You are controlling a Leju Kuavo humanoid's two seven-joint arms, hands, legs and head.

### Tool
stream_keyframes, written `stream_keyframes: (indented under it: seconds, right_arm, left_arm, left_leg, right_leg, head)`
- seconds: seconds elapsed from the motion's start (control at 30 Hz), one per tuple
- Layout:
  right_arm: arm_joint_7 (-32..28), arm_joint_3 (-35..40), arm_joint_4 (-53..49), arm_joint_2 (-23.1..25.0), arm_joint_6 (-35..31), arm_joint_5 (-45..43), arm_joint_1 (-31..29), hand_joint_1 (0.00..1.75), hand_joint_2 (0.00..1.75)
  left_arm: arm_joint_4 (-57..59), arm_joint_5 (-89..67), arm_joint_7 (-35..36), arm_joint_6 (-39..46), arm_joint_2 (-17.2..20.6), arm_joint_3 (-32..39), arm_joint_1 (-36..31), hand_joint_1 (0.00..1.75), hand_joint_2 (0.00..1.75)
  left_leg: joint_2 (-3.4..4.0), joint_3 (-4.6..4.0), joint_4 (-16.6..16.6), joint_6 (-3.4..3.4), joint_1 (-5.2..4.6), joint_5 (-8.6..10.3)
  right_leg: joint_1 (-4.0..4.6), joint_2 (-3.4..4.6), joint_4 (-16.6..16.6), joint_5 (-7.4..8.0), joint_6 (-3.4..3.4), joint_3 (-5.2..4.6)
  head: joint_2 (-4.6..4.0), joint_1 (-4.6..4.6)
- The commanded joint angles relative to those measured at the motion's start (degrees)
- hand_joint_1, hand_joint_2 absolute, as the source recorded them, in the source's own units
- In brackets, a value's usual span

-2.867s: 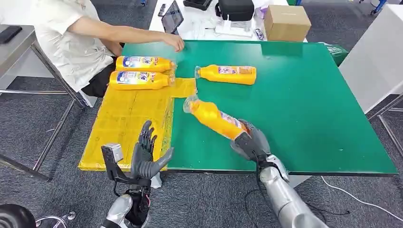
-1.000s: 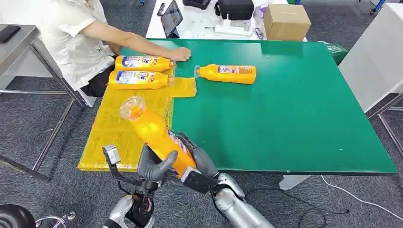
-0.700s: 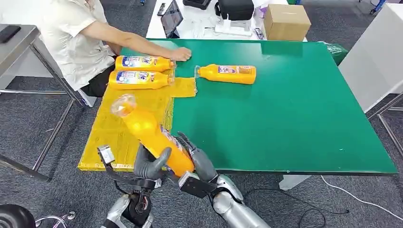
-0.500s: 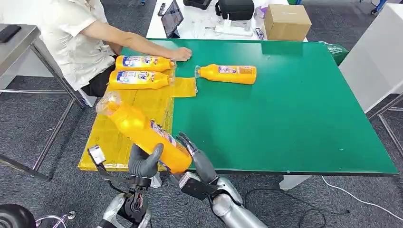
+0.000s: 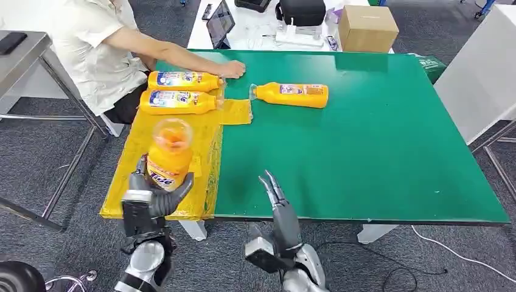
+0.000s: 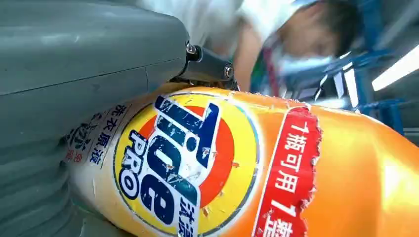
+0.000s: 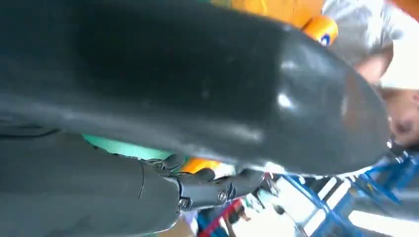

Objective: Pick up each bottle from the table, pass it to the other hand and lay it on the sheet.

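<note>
My left hand (image 5: 149, 193) grips an orange detergent bottle (image 5: 168, 155) by its lower body and holds it nearly upright, cap end up, over the near part of the yellow sheet (image 5: 159, 152). The left wrist view shows the bottle's label (image 6: 188, 163) close against the hand (image 6: 74, 98). My right hand (image 5: 281, 213) stands at the table's near edge with fingers straight and apart, holding nothing. Two bottles (image 5: 182, 81) (image 5: 179, 102) lie side by side at the sheet's far end. A further bottle (image 5: 292, 95) lies on the green table (image 5: 365, 140).
A person in a white shirt (image 5: 85, 48) sits at the far left, one hand (image 5: 233, 69) resting on the table beside the far bottles. A cardboard box (image 5: 367, 28), a tablet and a black bag stand on a white table behind.
The bottle has passed from my right hand to my left hand and swung upright, leftward over the sheet. My right hand has let go and drawn back to the right, fingers extended.
</note>
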Motion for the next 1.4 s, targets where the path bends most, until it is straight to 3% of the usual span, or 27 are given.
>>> stream_keyframes:
  seconds: [0.03,0.1,0.17,0.33,0.5,0.77,0.83,0.87,0.9,1.17,1.27,1.4]
  right_arm:
    - [0.09,-12.11,-11.60,0.75,-0.18,3.65,6.72,0.00,0.00]
    - [0.09,-12.11,-11.60,0.75,-0.18,3.65,6.72,0.00,0.00]
    - [0.09,-12.21,-13.64,1.63,-0.18,4.41,7.19,0.00,0.00]
    - [0.09,-7.03,-14.94,2.03,-0.18,2.82,6.76,0.00,0.00]
    - [0.09,-2.04,-13.07,0.81,-0.18,-2.53,5.16,0.00,0.00]
    - [0.09,1.91,-11.11,-0.39,-0.18,-6.13,3.80,0.00,0.00]
    - [0.09,2.35,-10.28,-0.37,-0.18,-6.45,3.43,0.00,0.00]
    - [0.09,2.82,-10.28,-0.51,-0.18,-7.44,3.28,0.00,0.00]
    - [0.09,3.22,-10.32,-0.66,-0.18,-8.93,3.22,0.00,0.00]
    - [0.09,3.79,-10.38,-1.14,-0.18,-9.44,3.17,0.00,0.00]
    - [0.09,3.48,-10.66,-1.24,-0.18,-8.92,3.59,0.00,0.00]
    - [0.09,3.67,-11.29,-1.86,-0.18,-9.66,3.87,0.00,0.00]
  left_arm:
    - [7.60,-10.95,2.83,0.64,1.10,10.34,-2.59,1.75,1.75]
    - [7.60,-10.95,2.83,0.64,1.10,10.34,-2.59,1.75,1.75]
    - [12.05,-18.78,8.34,0.64,1.18,12.44,-5.38,1.75,1.75]
    - [33.56,-29.81,17.85,0.41,5.39,12.40,-17.68,1.75,1.75]
    - [46.17,-37.58,24.00,-11.56,6.54,6.50,-26.03,1.75,1.75]
    - [47.44,-33.12,20.97,-20.99,4.35,6.23,-27.02,1.75,1.75]
    - [47.65,-35.01,19.97,-18.55,4.42,4.28,-26.74,1.13,1.75]
    - [47.44,-34.20,18.54,-18.91,4.05,4.19,-26.39,0.70,1.75]
    - [46.72,-33.17,17.31,-19.26,3.71,4.18,-25.82,0.03,1.75]
    - [44.16,-33.98,15.53,-19.27,3.87,2.03,-24.73,0.00,1.75]
    - [38.32,-42.19,17.58,-16.20,5.00,-5.25,-23.11,0.00,1.75]
    - [24.12,-44.62,20.18,-24.46,6.70,-13.24,-19.21,0.00,1.75]
  left_leg:
    - [0.09,0.12,-0.03,0.05,-0.01,-0.05]
    - [0.08,0.22,-0.05,0.08,-0.02,-0.08]
    - [0.06,0.24,-0.05,0.08,0.00,-0.08]
    - [-0.06,0.17,-0.09,0.02,-0.01,0.05]
    - [-0.06,0.12,-0.05,-0.06,0.07,0.15]
    - [0.08,0.29,-0.09,-0.01,0.04,0.11]
    - [0.08,0.30,-0.10,-0.01,0.04,0.12]
    - [0.04,0.26,-0.11,-0.02,0.01,0.15]
    - [0.01,0.36,-0.14,0.02,0.03,0.15]
    - [0.07,0.25,-0.06,0.00,0.02,0.16]
    - [0.05,0.33,-0.10,0.01,0.03,0.14]
    - [0.01,0.08,-0.03,-0.01,0.02,0.18]
  right_leg:
    - [0.03,0.02,-0.02,-0.03,-0.11,0.09]
    - [0.03,-0.04,-0.04,-0.05,-0.16,0.17]
    - [0.05,-0.08,-0.04,-0.06,-0.18,0.17]
    - [0.02,-0.14,-0.02,-0.01,-0.15,0.12]
    - [0.08,-0.18,-0.03,0.12,-0.26,0.08]
    - [0.08,-0.03,-0.08,0.11,-0.31,0.28]
    - [0.08,-0.04,-0.09,0.13,-0.32,0.29]
    - [0.04,-0.06,-0.07,0.14,-0.27,0.25]
    - [0.07,-0.11,-0.14,0.14,-0.32,0.37]
    - [0.05,-0.10,-0.05,0.14,-0.25,0.24]
    - [0.07,-0.15,-0.09,0.10,-0.30,0.33]
    - [0.04,-0.16,-0.01,0.12,-0.23,0.08]
  head:
    - [0.00,-0.02]
    - [0.00,0.02]
    - [0.00,0.00]
    - [0.00,0.02]
    - [0.00,0.02]
    - [0.00,0.02]
    - [0.00,0.02]
    - [0.00,0.00]
    - [0.00,0.02]
    - [0.00,0.04]
    - [0.00,0.02]
    - [0.00,0.00]
